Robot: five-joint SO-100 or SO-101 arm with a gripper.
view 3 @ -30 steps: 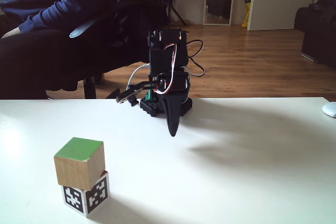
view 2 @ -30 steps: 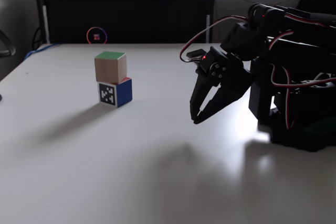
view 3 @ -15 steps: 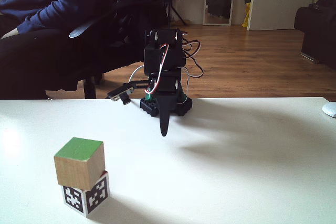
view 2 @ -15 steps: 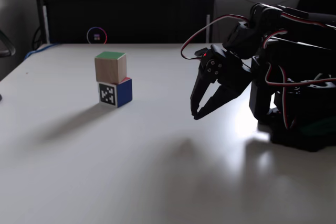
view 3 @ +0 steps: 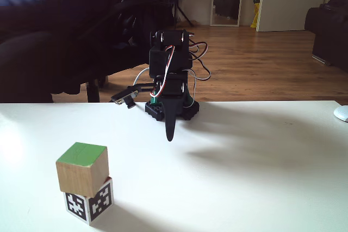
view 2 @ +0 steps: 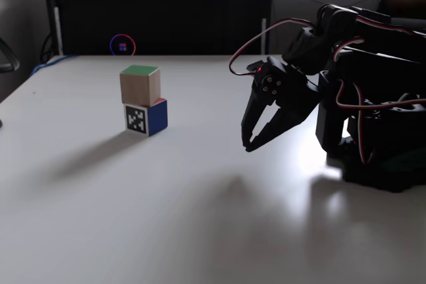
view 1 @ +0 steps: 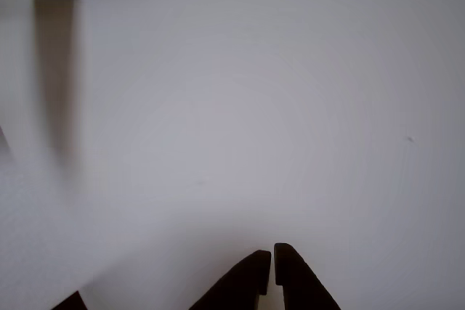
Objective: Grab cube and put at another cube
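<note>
White table (view 2: 133, 217) bare near hand (view 2: 246, 145) | cubes (view 2: 141, 109) stacked apart

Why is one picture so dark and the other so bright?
In a fixed view the table is dim, the stacked cubes cast a long shadow and glare shines beside the pincer; in another fixed view daylight from the room brightens it; the other view is washed-out white.

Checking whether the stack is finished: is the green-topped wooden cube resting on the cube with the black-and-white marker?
Touching. In both fixed views the green-topped cube sits directly on the marker cube, no gap between them; the gripper hangs well apart.
</note>
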